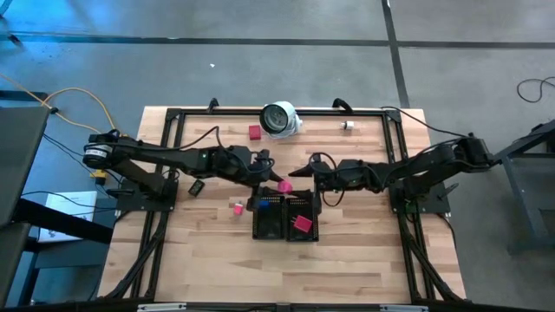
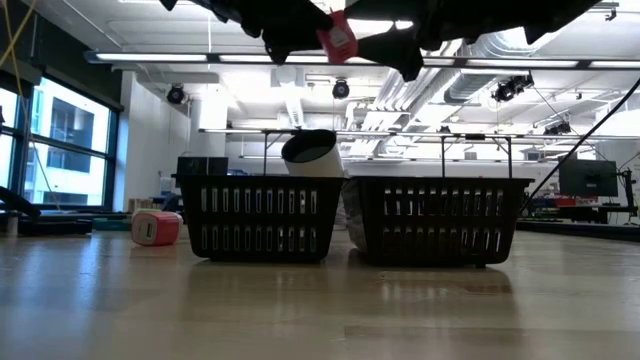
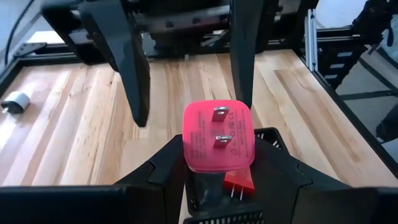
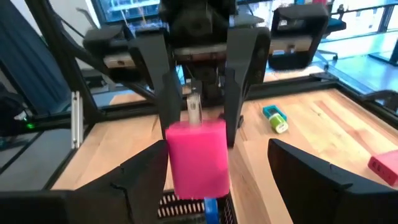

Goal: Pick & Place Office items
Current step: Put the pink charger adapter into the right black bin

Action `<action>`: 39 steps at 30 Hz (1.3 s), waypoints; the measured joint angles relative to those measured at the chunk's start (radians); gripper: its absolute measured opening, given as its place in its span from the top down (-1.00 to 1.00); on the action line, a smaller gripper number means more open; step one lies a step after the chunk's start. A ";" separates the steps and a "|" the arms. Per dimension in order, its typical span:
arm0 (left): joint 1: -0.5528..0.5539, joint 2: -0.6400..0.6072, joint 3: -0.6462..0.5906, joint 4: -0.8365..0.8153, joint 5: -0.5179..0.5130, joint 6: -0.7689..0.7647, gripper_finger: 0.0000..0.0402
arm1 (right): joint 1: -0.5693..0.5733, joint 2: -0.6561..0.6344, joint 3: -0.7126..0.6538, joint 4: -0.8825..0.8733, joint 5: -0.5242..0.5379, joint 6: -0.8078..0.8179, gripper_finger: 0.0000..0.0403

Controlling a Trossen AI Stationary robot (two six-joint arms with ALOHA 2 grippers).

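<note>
Reaching in from the table's left edge, the left arm extends toward the centre, its left gripper [image 1: 274, 179] raised above the two black mesh trays [image 1: 285, 217]. Its fingers are clamped on a pink plug adapter [image 3: 217, 134], a rounded-square, smooth plastic block with two flat metal prongs on its face. In the low view the adapter [image 2: 337, 38] hangs high over the gap between the trays. A second pink piece [image 1: 301, 223] lies in the right tray, and a small pink item [image 1: 238, 208] rests on the wood planks just left of the trays. Mirroring this pose, the right arm stretches in from the right; the right gripper [image 1: 314, 172] faces the adapter with fingers apart, holding nothing.
</note>
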 joint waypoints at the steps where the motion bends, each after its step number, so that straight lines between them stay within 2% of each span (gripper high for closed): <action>1: 0.000 0.000 0.000 -0.002 0.002 0.000 0.29 | 0.000 0.000 0.000 0.003 -0.007 0.000 -0.30; 15: 0.005 0.000 0.001 0.010 0.026 0.001 0.29 | -0.001 0.000 0.000 0.003 -0.013 0.002 -0.30; 22: 0.005 0.000 0.006 0.012 0.035 0.009 0.29 | -0.019 0.014 0.000 0.032 -0.065 0.022 -0.30; 39: 0.014 0.034 0.013 0.051 0.039 -0.014 0.29 | -0.036 0.061 0.018 0.078 -0.088 0.026 -0.30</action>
